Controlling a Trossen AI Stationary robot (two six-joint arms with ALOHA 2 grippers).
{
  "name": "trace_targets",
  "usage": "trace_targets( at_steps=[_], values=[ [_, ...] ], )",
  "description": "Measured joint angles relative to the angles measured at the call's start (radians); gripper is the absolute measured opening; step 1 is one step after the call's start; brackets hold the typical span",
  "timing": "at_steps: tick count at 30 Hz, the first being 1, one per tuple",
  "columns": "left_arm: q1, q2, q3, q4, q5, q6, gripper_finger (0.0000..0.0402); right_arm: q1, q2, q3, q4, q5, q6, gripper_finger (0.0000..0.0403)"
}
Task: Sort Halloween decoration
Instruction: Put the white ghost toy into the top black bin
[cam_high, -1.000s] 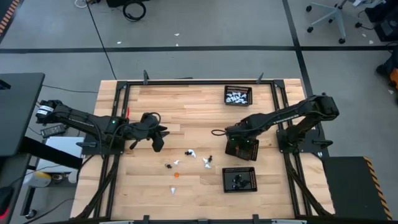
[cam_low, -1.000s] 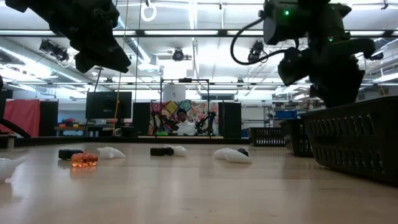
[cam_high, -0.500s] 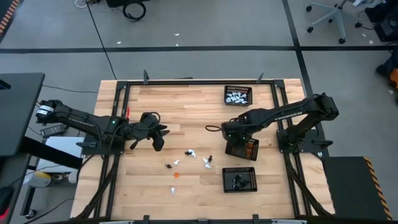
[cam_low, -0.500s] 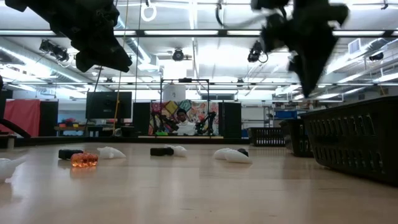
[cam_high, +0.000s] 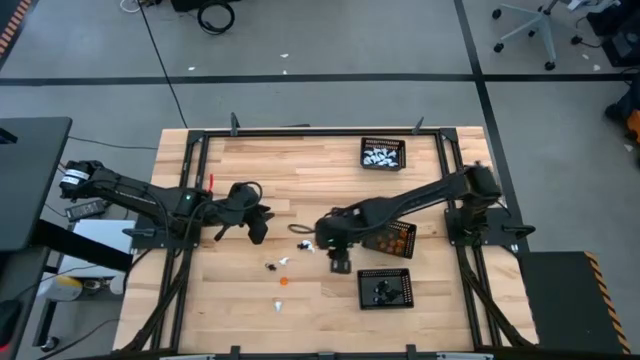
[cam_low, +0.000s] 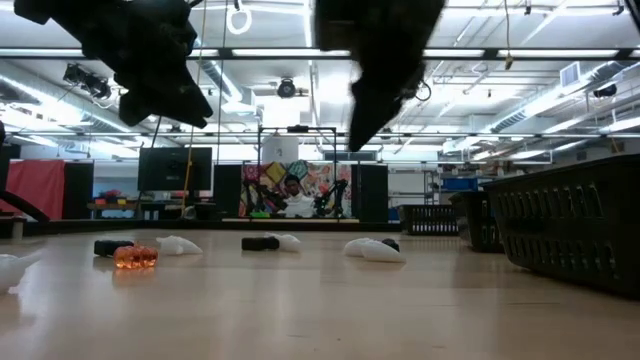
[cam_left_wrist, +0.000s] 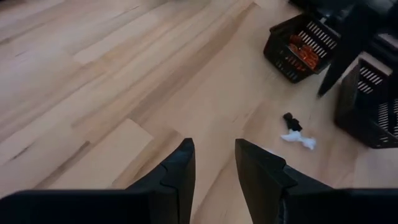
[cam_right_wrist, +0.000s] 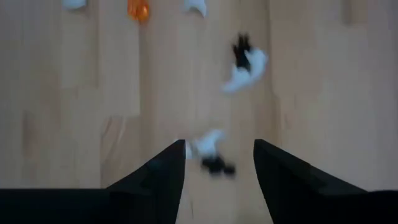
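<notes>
I am seeing the right end effector (cam_high: 340, 263) hovering open and empty over the table (cam_high: 300, 165), above a white figure (cam_right_wrist: 208, 142) and a black figure (cam_right_wrist: 217, 166). The left end effector (cam_high: 256, 231) is waiting, slightly parted, holding nothing, near the left edge.

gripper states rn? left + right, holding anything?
Left tool: open, empty, hovering above bare table at the left.
Right tool: open, empty, above the loose white and black figures mid-table.
</notes>
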Motion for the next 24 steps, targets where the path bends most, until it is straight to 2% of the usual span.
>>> trace_targets(
  at_steps=[7,12,15,18,20,24],
  values=[
    [0.000,0.000,0.000,-0.003,0.002,-0.011,0.0123,-0.051,0.241,0.185,0.041,-0.001,-0.061,0.0219],
    [0.000,-0.001,0.000,-0.059,0.004,-0.008,0.0123,-0.072,0.347,0.285,0.036,-0.030,-0.057,0.0251],
    [0.000,-0.001,0.000,-0.112,0.007,-0.009,0.0123,-0.073,0.376,0.296,0.028,-0.008,-0.055,0.0272],
    [0.000,-0.001,0.000,-0.138,0.007,-0.011,0.0123,-0.067,0.376,0.277,0.020,0.066,-0.056,0.0284],
    [0.001,-0.001,0.000,-0.147,0.007,-0.012,0.0123,-0.063,0.376,0.263,0.015,0.104,-0.059,0.0285],
    [0.001,-0.002,0.000,-0.145,0.008,-0.011,0.0123,-0.063,0.375,0.229,0.056,0.092,-0.080,0.0275]
  ],
)
